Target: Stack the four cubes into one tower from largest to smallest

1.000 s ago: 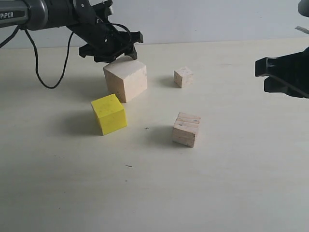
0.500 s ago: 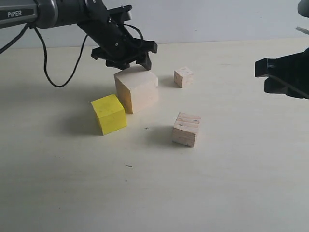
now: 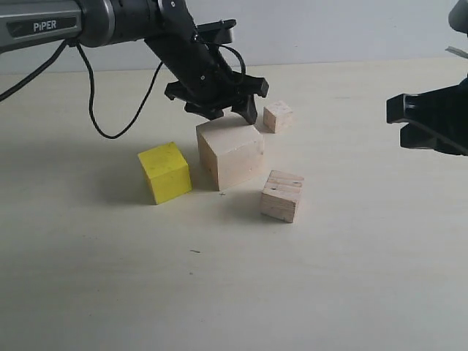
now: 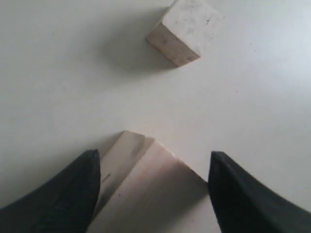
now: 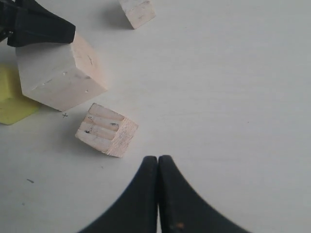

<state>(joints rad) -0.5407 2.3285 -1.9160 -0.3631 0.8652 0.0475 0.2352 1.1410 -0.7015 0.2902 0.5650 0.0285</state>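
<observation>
Four cubes (image 5: 58, 73) unstacked: one large pale cube (image 3: 229, 155) clasped by the left gripper (image 3: 219, 113), one yellow cube (image 3: 165, 172), one grooved cube (image 3: 282, 195), one small cube (image 3: 278, 116); right gripper (image 5: 158, 162) closed, empty.

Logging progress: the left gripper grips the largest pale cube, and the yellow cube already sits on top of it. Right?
No: the exterior view shows the yellow cube on the table beside the largest pale cube, not on it. The left gripper does grip that cube.

The fingers (image 4: 68, 199) of the left gripper (image 4: 154, 154) are matt black and ribbed, possibly plastic. Between them the largest cube (image 4: 150, 194) is smooth, pale bare wood. Beyond the fingertips the smallest cube (image 4: 187, 29) is pale, speckled wood. The yellow cube (image 3: 165, 172) looks matt painted; the grooved cube (image 5: 107, 130), layered raw wood.
</observation>
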